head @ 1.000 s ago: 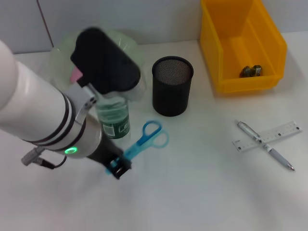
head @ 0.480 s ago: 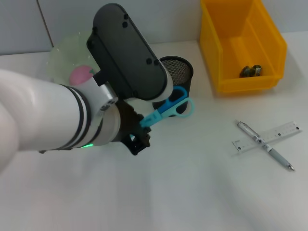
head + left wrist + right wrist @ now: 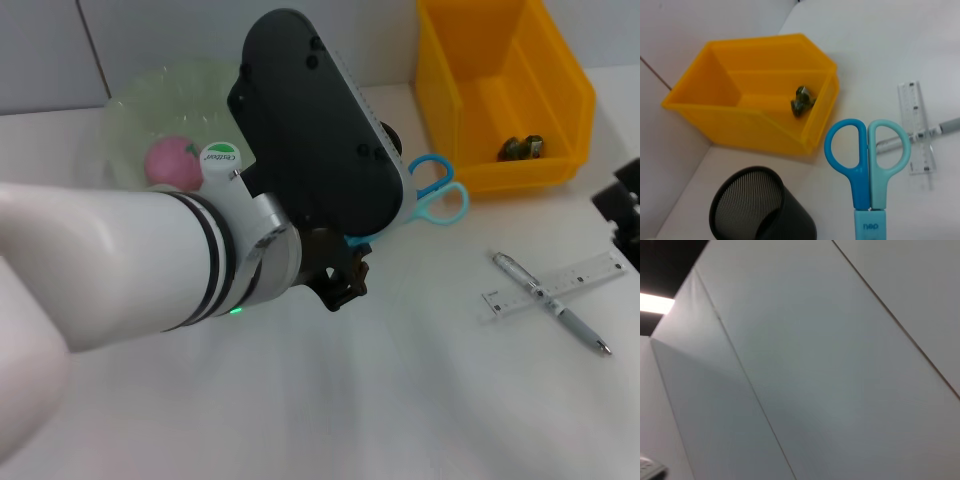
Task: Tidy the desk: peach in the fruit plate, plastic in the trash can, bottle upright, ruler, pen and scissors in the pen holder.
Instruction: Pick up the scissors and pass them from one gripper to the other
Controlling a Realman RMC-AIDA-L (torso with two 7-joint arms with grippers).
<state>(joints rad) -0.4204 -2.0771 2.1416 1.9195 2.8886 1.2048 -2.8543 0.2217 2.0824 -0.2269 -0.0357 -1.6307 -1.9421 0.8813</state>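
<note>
Left tool (image 3: 340,285): held above the table, in front of the mesh pen holder; it grips the scissors by the blade end, so its fingers are clamped on them.
Scissors (image 3: 432,200): blue and teal, lifted off the table, handle rings pointing away from the left tool toward the yellow bin; in the left wrist view (image 3: 867,165) the closed handles lie just beside the holder's mouth, not inside it.
Pen holder (image 3: 757,207): black mesh cup, upright; in the head view the left arm hides most of it.
Yellow bin (image 3: 500,90): at the back right of the table, with a small dark crumpled piece (image 3: 521,147) inside.
Ruler (image 3: 556,284): clear, flat on the table at the right.
Pen (image 3: 550,303): silver, lying crossed with the ruler and touching it.
Peach (image 3: 172,160): pink, in the pale green fruit plate (image 3: 125,115) at the back left.
Bottle (image 3: 220,157): only its white cap shows, upright beside the peach.
Right tool (image 3: 625,210): a dark part shows at the right edge of the head view, near the ruler; I cannot tell whether it is open or closed.
Table (image 3: 420,400): white.
</note>
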